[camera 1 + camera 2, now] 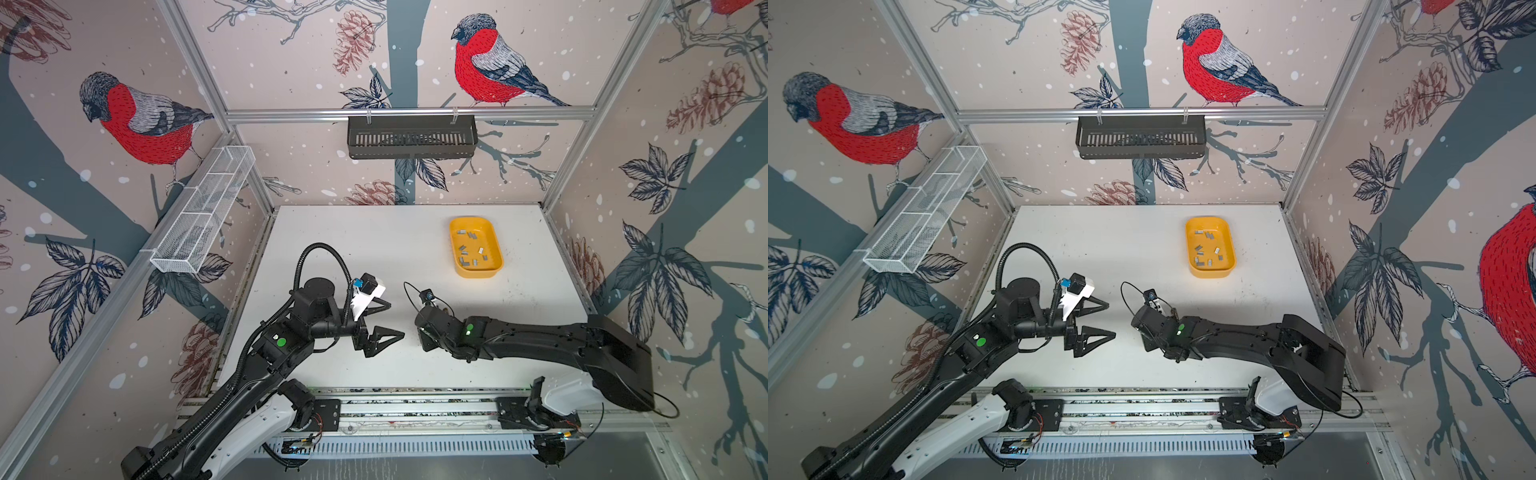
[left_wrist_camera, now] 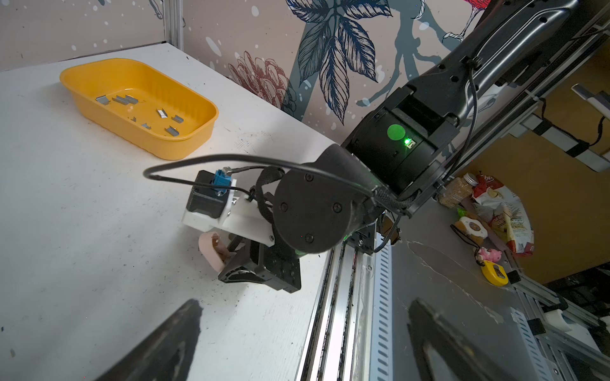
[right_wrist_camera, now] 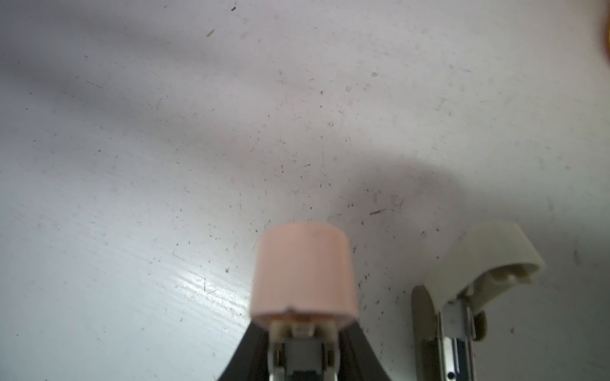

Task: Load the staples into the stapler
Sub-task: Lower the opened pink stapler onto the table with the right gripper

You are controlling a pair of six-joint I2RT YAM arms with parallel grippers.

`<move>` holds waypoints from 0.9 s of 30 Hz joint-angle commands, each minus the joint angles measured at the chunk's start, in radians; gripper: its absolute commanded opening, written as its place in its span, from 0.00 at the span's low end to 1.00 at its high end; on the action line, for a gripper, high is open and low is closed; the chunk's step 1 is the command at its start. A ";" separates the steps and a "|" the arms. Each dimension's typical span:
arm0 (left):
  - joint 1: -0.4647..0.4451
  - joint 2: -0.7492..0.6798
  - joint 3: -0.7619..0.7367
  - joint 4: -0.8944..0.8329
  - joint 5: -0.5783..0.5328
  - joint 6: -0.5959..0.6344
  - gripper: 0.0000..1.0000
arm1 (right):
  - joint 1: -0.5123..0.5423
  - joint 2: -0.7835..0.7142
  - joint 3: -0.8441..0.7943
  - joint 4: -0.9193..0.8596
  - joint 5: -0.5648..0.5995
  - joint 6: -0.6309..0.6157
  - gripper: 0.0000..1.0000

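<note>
gripping the pink stapler (image 2: 213,250) close to the desk (image 1: 353,249), your right pincer (image 2: 227,258) seemingly steadies it for loading; your left pincer (image 1: 397,320) gapes empty, while the staples (image 1: 471,247) wait well apart in the yellow tray (image 1: 478,272).

The tray (image 1: 476,272) is glowing orange-yellow, with grey metallic staples (image 1: 471,235) glinting inside. The table (image 1: 365,249) is looking white, flecked with dark specks. The wallpaper (image 1: 291,70) is showing beige, patterned with red-breasted bullfinches (image 1: 482,66), pine cones and blue-grey branches. The pink stapler (image 3: 303,273) is looking pale beside the cream stapler (image 3: 478,257).
</note>
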State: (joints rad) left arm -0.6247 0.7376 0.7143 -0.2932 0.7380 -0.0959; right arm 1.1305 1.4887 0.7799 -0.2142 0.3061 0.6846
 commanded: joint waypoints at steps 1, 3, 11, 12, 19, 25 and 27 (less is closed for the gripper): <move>0.002 0.001 0.001 0.032 0.017 0.019 0.97 | 0.006 0.042 0.037 -0.015 0.045 0.027 0.25; 0.001 0.003 0.000 0.029 0.015 0.020 0.97 | 0.011 0.075 0.061 -0.034 0.057 0.046 0.26; 0.001 0.006 0.001 0.031 0.019 0.021 0.97 | 0.013 0.141 0.085 -0.042 0.064 0.089 0.28; 0.000 0.007 0.002 0.030 0.020 0.021 0.97 | 0.012 0.147 0.085 -0.039 0.062 0.091 0.28; 0.000 0.014 0.002 0.030 0.024 0.021 0.97 | 0.010 0.186 0.105 -0.038 0.073 0.092 0.30; 0.001 0.015 0.001 0.029 0.025 0.023 0.97 | 0.010 0.206 0.116 -0.033 0.074 0.090 0.34; 0.000 0.016 0.001 0.028 0.025 0.025 0.97 | 0.009 0.210 0.114 -0.031 0.074 0.090 0.36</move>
State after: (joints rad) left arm -0.6247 0.7540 0.7143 -0.2939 0.7399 -0.0940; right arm 1.1397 1.6920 0.8883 -0.2523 0.3553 0.7624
